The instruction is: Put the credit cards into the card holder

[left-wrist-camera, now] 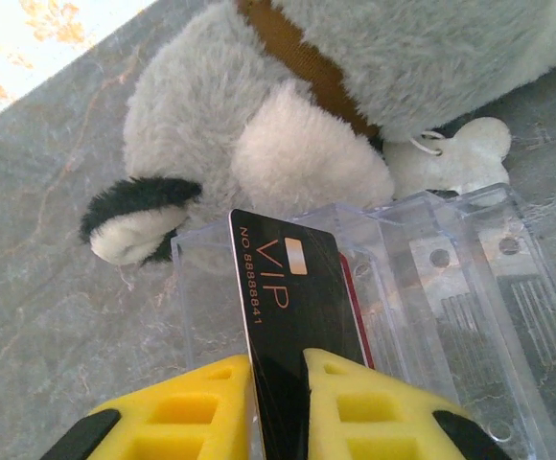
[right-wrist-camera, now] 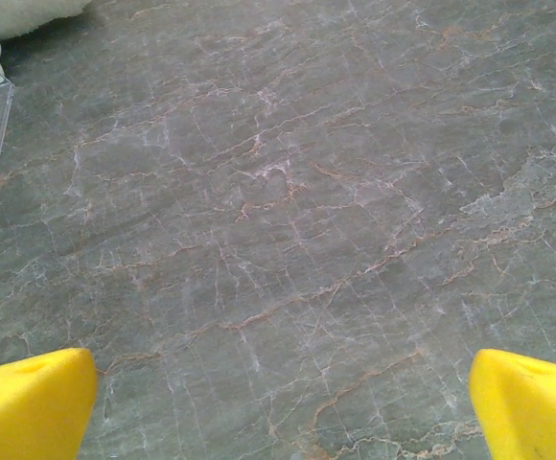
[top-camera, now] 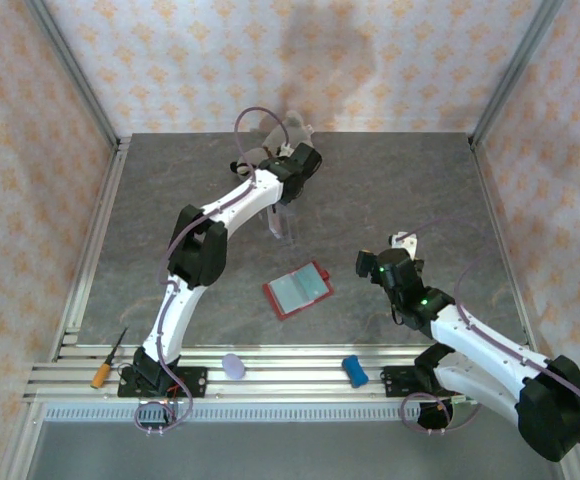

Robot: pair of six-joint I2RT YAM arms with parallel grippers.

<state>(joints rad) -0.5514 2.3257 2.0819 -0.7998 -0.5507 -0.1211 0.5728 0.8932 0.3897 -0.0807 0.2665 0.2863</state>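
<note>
My left gripper (left-wrist-camera: 278, 376) is closing on a black credit card (left-wrist-camera: 292, 297) printed "VIP" in orange. The card stands upright in a clear plastic case (left-wrist-camera: 451, 287), and a red-edged card (left-wrist-camera: 359, 311) stands just behind it. From above, the left gripper (top-camera: 288, 190) reaches down over the case (top-camera: 282, 225) at the back of the table. The card holder (top-camera: 298, 290) lies open and flat mid-table, red with pale blue-grey pockets. To its right my right gripper (top-camera: 395, 245) hangs over bare table. Its yellow fingers (right-wrist-camera: 29, 402) are open (right-wrist-camera: 278, 412) with nothing between them.
A grey-and-white plush toy (left-wrist-camera: 288, 115) lies right behind the clear case. On the front rails lie an orange-handled screwdriver (top-camera: 108, 360), a small lilac object (top-camera: 233, 366) and a blue object (top-camera: 355, 371). Metal posts and patterned walls fence the table.
</note>
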